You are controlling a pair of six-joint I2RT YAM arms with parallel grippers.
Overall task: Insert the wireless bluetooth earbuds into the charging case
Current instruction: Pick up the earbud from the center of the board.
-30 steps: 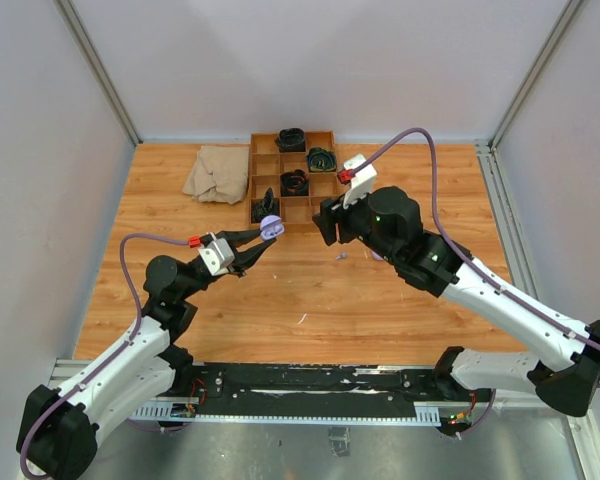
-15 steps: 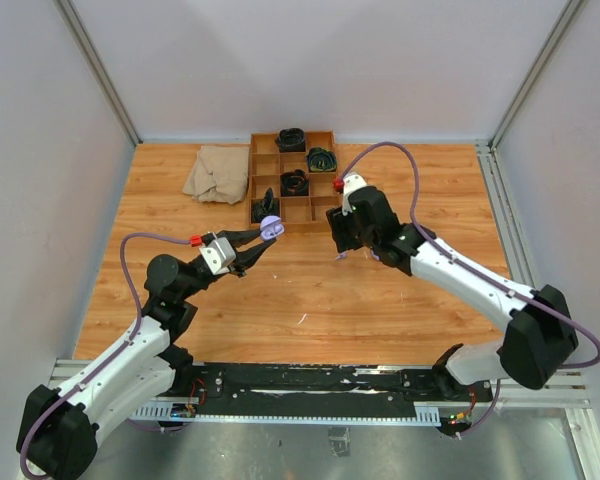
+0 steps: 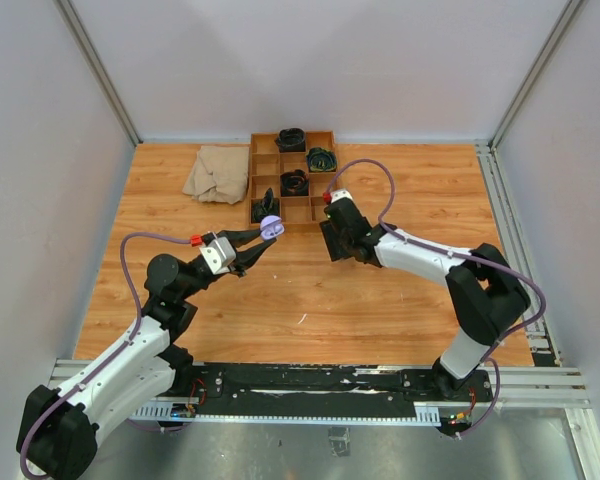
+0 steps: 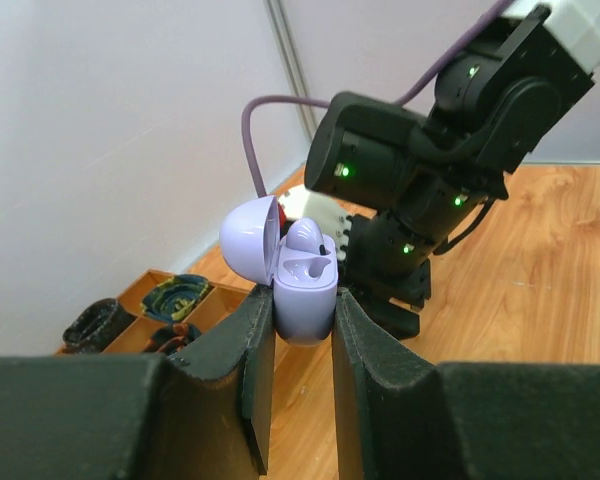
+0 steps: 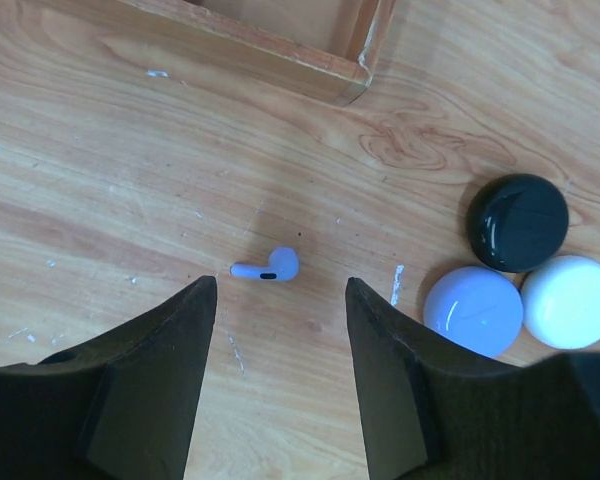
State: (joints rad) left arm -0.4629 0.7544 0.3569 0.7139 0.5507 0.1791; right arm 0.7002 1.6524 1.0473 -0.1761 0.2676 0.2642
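**A:** Where's the bud?
**B:** Lilac earbud [image 5: 265, 267] lies flat on the wooden table [image 5: 100, 150], near a corner of the wooden tray [image 5: 330, 82], apart from it.

**A:** Right side?
**B:** Right gripper [image 5: 280, 288] is above the bud with jaws spread, pinching nothing. In the wrist view the bud sits in line with the gap, touching neither finger.

**A:** Case?
**B:** Lilac charging case [image 4: 302, 290] has its lid flipped open. The left gripper [image 4: 302, 305] is clamped on its body and holds it off the table, at the tray's near edge toward its left end. The front socket looks empty. Can't tell about the rear one.

**A:** Anything else close by?
**B:** Three shut round cases are bunched together on the table, off to the side of that same tray corner: black puck [image 5: 517, 222], pale lilac puck [image 5: 472, 310], white puck [image 5: 568, 300]. Several tray compartments hold dark bundled items [image 3: 295, 183]. A crumpled beige cloth [image 3: 215, 173] lies just beside the tray's left side.
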